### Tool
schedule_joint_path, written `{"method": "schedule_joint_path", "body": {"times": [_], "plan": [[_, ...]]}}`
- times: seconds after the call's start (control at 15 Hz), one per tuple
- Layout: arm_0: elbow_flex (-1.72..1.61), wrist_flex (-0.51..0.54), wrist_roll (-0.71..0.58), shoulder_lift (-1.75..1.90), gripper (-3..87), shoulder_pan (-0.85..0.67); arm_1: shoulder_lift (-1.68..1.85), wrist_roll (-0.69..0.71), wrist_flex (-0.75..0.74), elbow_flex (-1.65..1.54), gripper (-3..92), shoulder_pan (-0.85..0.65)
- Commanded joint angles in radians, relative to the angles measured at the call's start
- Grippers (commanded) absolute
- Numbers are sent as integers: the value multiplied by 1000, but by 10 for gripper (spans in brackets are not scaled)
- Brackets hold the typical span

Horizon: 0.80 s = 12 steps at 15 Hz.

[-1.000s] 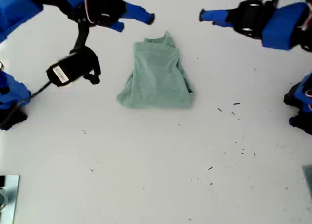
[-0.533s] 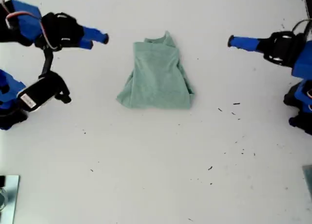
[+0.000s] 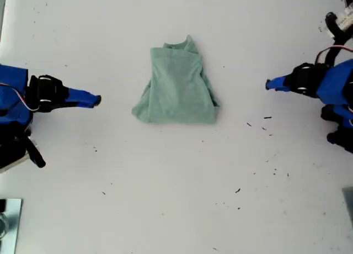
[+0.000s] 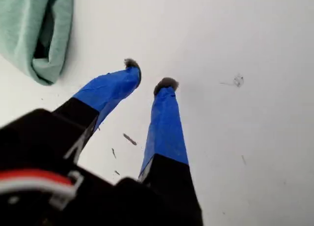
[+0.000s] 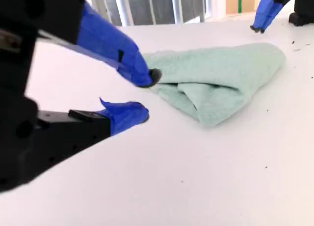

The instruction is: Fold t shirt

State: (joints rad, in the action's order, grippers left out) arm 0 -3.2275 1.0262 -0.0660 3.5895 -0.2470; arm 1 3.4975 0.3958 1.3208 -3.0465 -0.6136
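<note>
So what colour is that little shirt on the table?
The shirt is plain sage green, no print. The exterior view shows it best.

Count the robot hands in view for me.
2. My first hand is at the exterior view's right, my second hand at its left, both clear of the t shirt.

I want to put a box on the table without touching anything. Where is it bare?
The wide stretch of table below the t shirt in the exterior view is bare apart from small specks. So is the strip above the shirt. Beside the shirt, a gripper points in from each side, leaving narrower gaps.
</note>
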Motion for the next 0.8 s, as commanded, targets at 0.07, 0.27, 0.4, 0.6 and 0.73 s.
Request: {"method": "schedule_joint_path", "body": {"times": [0.07,0.27,0.4,0.6,0.73], "plan": [[-12,8,-26,14,101,-21,5,376,9,-63,83,-11],[-12,8,-26,14,101,-21,5,365,9,-61,82,-3],[-12,8,-26,14,101,-21,5,364,9,-61,82,-3],[-12,8,-26,14,101,-21,5,364,9,-61,82,-3],[-12,8,-26,14,101,-21,5,364,9,-61,82,-3]]}}
